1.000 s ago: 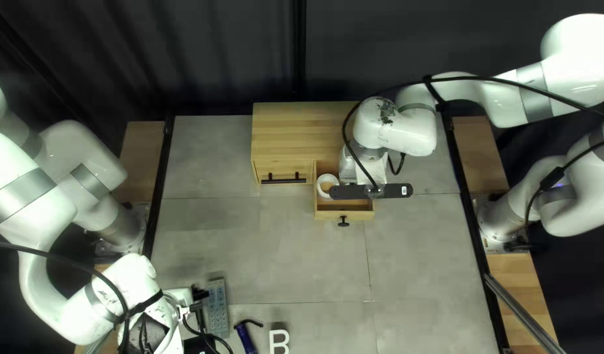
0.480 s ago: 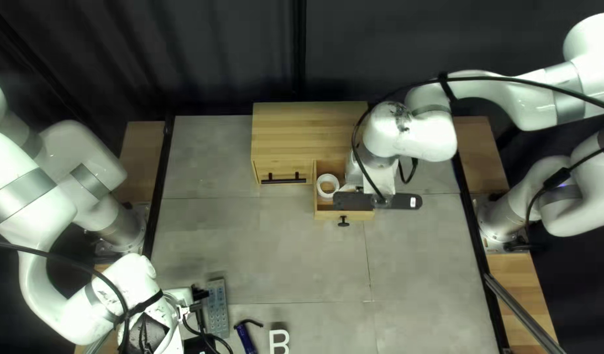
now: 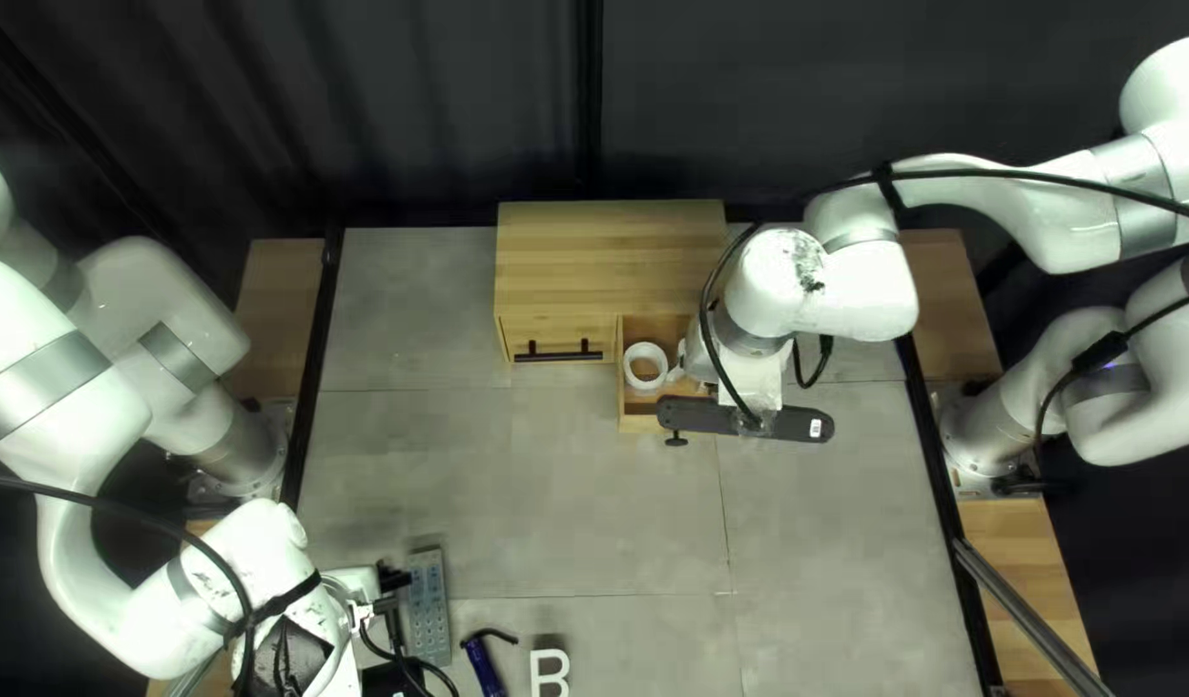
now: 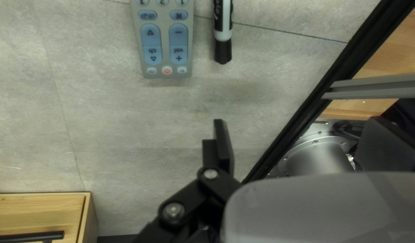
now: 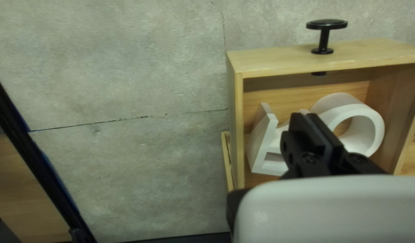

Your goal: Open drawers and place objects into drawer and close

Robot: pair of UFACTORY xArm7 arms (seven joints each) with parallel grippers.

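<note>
So the small drawer (image 3: pixel 634 424) is open at the cabinet's (image 3: pixel 607 258) 5 o'clock, white ring (image 5: pixel 340 100) and chunky white piece (image 5: pixel 260 139) inside. Right gripper (image 3: pixel 701 363) is right over it, fingers pressed together. Left gripper (image 3: pixel 390 589) sits around 7 o'clock in the top left view, near the remote (image 3: pixel 429 613), fingers spread, I think; one's hidden.

A dark curtain (image 3: pixel 427 116) hangs behind the grey tabletop (image 3: pixel 491 478), with black rails (image 3: pixel 314 336) and wooden boards (image 3: pixel 272 310) along both sides.
</note>
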